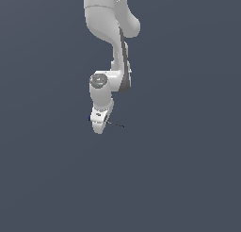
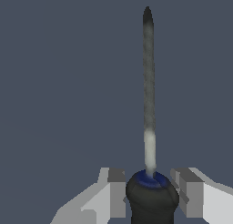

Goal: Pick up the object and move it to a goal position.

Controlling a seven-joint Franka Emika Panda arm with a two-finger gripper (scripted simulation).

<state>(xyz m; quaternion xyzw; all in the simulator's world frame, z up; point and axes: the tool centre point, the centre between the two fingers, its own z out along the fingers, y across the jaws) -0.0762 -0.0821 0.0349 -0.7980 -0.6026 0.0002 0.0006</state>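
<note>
The jaws (image 2: pixel 150 191) sit on both sides of the tool's (image 2: pixel 149 91) black handle, near the middle of the exterior view; I cannot tell if they squeeze it yet; close gently, centred on the handle, then lift straight up.

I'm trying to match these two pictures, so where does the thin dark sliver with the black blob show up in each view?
Exterior view: the sliver pokes out toward the exterior view's right from the gripper, below the arm.
Wrist view: it fills the middle, its thin shaft running away from the black blob.
Shared landmark: the fingers, either side of the blob.
</note>
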